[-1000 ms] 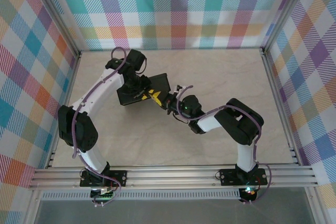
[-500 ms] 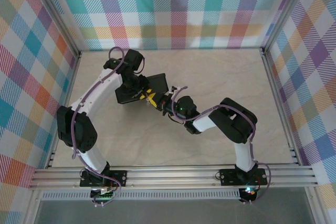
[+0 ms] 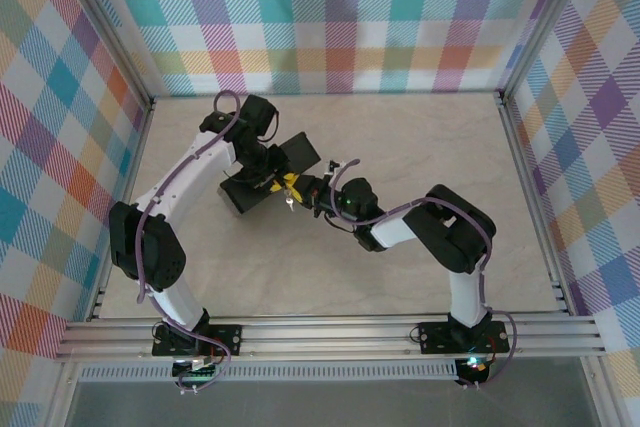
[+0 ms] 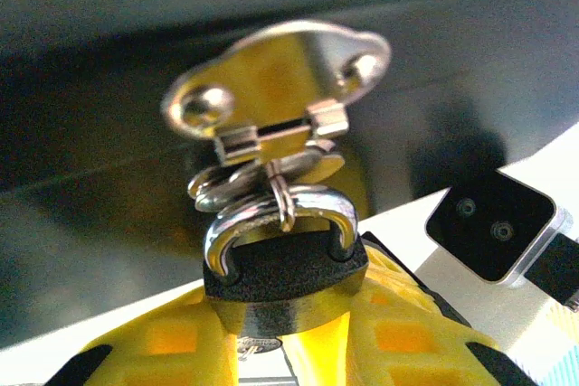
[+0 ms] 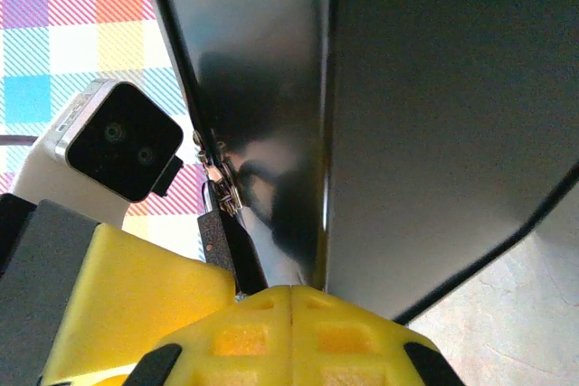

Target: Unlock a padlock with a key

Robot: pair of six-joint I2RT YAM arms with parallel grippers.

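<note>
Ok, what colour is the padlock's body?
Black, textured; the padlock shows best in the left wrist view.

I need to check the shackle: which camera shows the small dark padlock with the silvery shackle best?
Left wrist: the small dark-bodied padlock with silvery shackle sits mid-frame, close up, threaded through a metal hasp. Right wrist shows a thin edge-on sliver; top external, a tiny speck.

Padlock (image 4: 285, 268) on the hasp (image 4: 271, 88) of the box (image 3: 303, 155), in the left tool (image 4: 285, 350), right tool (image 5: 291, 305) just beside.
</note>
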